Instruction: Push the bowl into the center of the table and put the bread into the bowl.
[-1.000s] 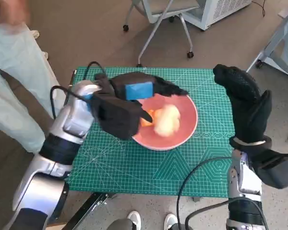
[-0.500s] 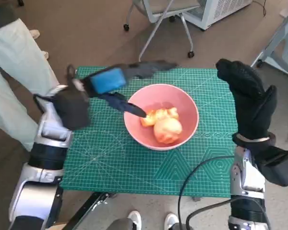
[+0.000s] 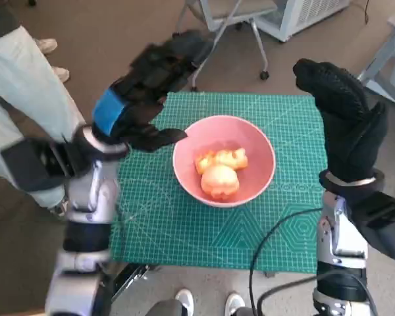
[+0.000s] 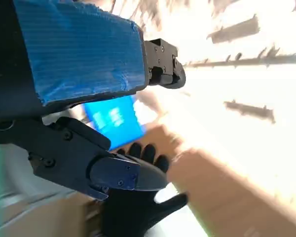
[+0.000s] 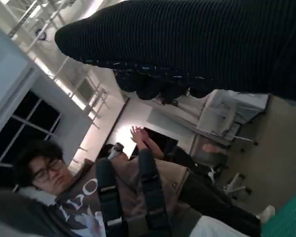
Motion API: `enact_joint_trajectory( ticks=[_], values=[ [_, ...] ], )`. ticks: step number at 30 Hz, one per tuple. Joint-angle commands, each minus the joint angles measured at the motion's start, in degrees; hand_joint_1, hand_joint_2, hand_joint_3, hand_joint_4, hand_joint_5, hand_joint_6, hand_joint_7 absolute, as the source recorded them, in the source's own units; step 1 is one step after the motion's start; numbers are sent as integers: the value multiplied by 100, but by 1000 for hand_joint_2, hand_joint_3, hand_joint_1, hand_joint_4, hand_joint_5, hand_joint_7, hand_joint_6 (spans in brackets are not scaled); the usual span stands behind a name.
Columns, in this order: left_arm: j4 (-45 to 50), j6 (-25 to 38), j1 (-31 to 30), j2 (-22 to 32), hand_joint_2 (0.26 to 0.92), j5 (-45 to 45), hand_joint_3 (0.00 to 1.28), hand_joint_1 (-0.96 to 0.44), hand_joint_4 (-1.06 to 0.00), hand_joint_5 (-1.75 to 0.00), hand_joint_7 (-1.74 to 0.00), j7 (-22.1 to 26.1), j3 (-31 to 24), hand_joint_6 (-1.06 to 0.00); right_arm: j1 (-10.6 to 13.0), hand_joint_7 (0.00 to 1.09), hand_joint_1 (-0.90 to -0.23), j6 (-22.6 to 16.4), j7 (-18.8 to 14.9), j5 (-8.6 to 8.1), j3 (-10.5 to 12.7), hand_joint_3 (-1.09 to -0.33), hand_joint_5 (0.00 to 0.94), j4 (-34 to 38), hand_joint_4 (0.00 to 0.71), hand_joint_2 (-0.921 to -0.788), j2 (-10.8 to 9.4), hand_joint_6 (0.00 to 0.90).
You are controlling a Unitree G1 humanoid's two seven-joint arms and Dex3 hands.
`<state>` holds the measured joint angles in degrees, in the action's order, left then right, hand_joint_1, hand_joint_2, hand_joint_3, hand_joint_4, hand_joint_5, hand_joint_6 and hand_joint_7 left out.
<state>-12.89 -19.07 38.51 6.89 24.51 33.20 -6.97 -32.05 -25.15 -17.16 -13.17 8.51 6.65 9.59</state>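
Bowl: the round pink bowl (image 3: 247, 141) sits near the middle of the green cutting mat with white grid lines (image 3: 184, 230) that covers the small table.
Bread: the pale yellow-orange pieces of bread (image 3: 219, 172) lie inside the pink bowl, on its bottom.
Left hand: the black hand with blue tape on its back (image 3: 141, 89) is lifted up over the far left side of the mat, beside the bowl and not touching it. Its fingers are spread apart and nothing is in them. The left wrist view is blurry and bright, but it shows the blue tape and black fingers (image 4: 108, 170) with nothing between them.
Right hand: the hand in the black knitted glove (image 3: 342, 122) stands upright at the right edge of the mat, apart from the bowl. Its fingers look stretched out and it holds nothing.
Person: a person in pale trousers (image 3: 23, 99) stands left of the table. Another person (image 5: 89, 197) shows in the right wrist view.
Chair: a grey chair on wheels (image 3: 230, 26) stands on the floor behind the table.
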Motion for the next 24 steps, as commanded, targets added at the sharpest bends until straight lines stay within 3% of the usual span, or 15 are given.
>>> enact_joint_trajectory(
  ticks=[1, 15, 24],
  values=[
    [337, -263, -255, -50, 921, -369, 333, -776, -203, -116, -692, -407, -42, 0, -8, 441, -714, 143, 12, 50, -51, -760, 5, -83, 198, -921, 66, 113],
    [861, 55, -562, -145, 921, -301, 346, -772, -212, -98, -672, -737, 29, 1, -97, 433, -714, 203, -7, 24, -120, -747, 5, -59, 202, -921, 81, 120],
    [1028, 179, -688, -264, 921, -72, 267, -695, -205, -74, -653, -717, 52, -6, -100, 429, -715, 242, -39, -19, -105, -739, 4, -42, 203, -921, 119, 122]
  ],
)
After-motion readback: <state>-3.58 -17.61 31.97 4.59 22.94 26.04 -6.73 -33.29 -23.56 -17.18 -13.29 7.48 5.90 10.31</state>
